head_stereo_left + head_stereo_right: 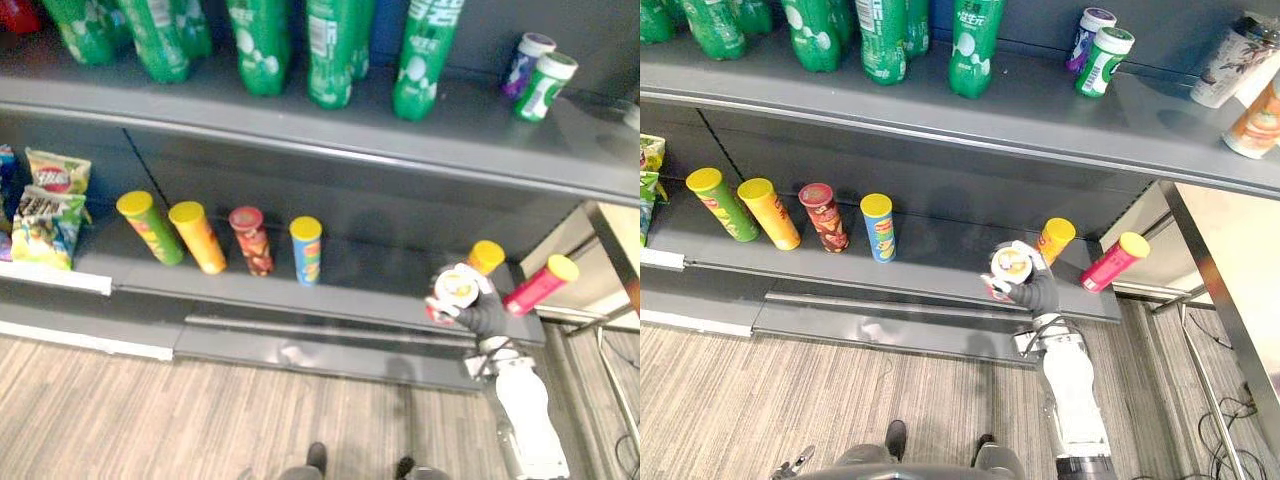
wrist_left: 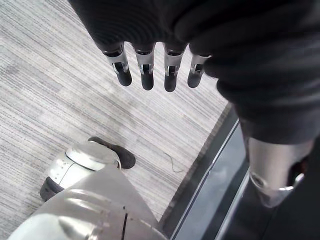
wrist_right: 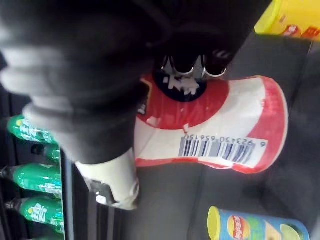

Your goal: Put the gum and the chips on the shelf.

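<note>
Looking down at the rack, we've got the right hand (image 1: 482,312) clamped round a red-and-white gum tub (image 1: 457,290), fingers (image 3: 185,67) curled over its side and the white lid facing up at us; it's by the front edge of the lower shelf (image 1: 380,272), near the right end; honestly we can't tell whether the tub touches the shelf. Just behind it leans a yellow can (image 1: 485,258); a pink can (image 1: 540,285) sits tilted at the right end, near the hand but apart from it. Further left along that shelf we count a blue can (image 1: 306,250), a dark red can (image 1: 250,240), an orange can (image 1: 197,237) and a green can (image 1: 150,228) in a row, with chip bags (image 1: 50,215) at the left end. On the upper shelf (image 1: 480,130) a purple gum tub (image 1: 527,60) and a green gum tub (image 1: 545,85) stand side by side near the right end, a bit apart from the green bottles (image 1: 330,50) lined up to their left. The left hand (image 2: 170,75) hangs over the floor (image 2: 60,100), fingers straight, nothing in it.
</note>
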Motion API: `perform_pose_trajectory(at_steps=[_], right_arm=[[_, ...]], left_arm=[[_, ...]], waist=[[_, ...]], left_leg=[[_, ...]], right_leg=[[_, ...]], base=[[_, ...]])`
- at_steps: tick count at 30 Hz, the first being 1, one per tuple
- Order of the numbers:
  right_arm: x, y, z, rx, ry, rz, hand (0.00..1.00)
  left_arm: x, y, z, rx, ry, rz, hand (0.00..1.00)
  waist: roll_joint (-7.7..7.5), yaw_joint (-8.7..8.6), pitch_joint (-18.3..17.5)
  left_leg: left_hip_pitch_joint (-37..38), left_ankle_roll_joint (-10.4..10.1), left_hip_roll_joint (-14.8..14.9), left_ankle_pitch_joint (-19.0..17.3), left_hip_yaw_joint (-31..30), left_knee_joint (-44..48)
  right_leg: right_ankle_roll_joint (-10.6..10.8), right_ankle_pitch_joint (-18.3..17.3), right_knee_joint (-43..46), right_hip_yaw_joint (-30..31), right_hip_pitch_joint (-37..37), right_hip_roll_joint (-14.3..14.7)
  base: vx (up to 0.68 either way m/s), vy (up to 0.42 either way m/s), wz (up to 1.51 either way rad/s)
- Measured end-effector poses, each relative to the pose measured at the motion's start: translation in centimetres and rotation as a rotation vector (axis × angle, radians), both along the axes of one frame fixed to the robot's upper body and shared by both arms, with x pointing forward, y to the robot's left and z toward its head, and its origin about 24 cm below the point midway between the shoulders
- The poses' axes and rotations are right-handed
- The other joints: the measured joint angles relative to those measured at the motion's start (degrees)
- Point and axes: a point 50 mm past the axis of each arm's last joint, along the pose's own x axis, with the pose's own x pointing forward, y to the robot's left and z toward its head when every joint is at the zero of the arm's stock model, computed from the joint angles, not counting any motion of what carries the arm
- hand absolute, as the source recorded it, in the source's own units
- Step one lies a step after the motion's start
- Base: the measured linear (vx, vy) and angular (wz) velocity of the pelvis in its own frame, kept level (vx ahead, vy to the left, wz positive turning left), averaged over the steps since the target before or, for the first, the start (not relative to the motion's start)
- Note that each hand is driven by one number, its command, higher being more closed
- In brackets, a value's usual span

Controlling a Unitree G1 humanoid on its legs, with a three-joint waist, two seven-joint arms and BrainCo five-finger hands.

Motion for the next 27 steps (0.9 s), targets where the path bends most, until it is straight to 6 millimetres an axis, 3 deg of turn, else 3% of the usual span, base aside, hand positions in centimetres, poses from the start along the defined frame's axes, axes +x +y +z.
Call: perform_pose_trajectory(at_steps=[5,10,13,23,27], right_arm=[[-0.1,-0.5,-1.0,-0.002,0.042,-0.019,1.00],[-1.0,-1.4,-1.9,-0.004,0.084,-0.058,1.00],[-1.3,-1.6,-2.2,-0.005,0.100,-0.067,1.00],[-1.7,-2.2,-3.2,0.006,0.146,-0.097,1.00],[-1.9,-4.9,-2.8,0.000,0.127,-0.220,1.00]], left_arm=[[0.5,-1.8,-0.5,-0.054,-0.017,0.026,0.00],[0.7,-2.0,-0.5,-0.054,-0.016,0.008,0.00],[0.8,-2.0,-0.5,-0.054,-0.017,0.000,0.00],[0.8,-2.0,-0.5,-0.039,0.001,-0.047,0.00],[1.2,-2.1,-0.5,-0.034,0.005,-0.102,0.00]], waist=[[1.43,-0.77,-0.5],[2.04,-1.12,-1.5],[2.54,-2.27,-1.9],[2.17,-2.31,-2.5],[2.86,-2.86,-2.9]], left_leg=[[1.1,-2.8,2.7,2.4,0.0,-4.2],[1.1,-4.1,3.6,1.9,-0.4,-4.5],[1.0,-4.0,4.2,2.0,1.4,-4.6],[3.4,-4.2,4.4,2.5,7.5,-4.6],[4.5,-4.3,4.2,2.1,9.6,-4.6]], right_leg=[[0.0,0.0,-8.0,-1.9,2.8,3.0],[-1.2,-2.0,-8.8,-4.2,4.1,3.6],[-1.3,-2.1,-9.4,-5.3,4.9,3.6],[-0.7,-1.3,-10.5,-1.5,5.4,3.6],[-0.4,-1.1,-10.5,0.6,5.4,3.5]], base=[[0.11,-0.194,-0.05],[0.01,-0.097,0.10],[-0.04,-0.037,0.20],[0.01,0.003,-0.18],[0.02,0.014,-0.26]])
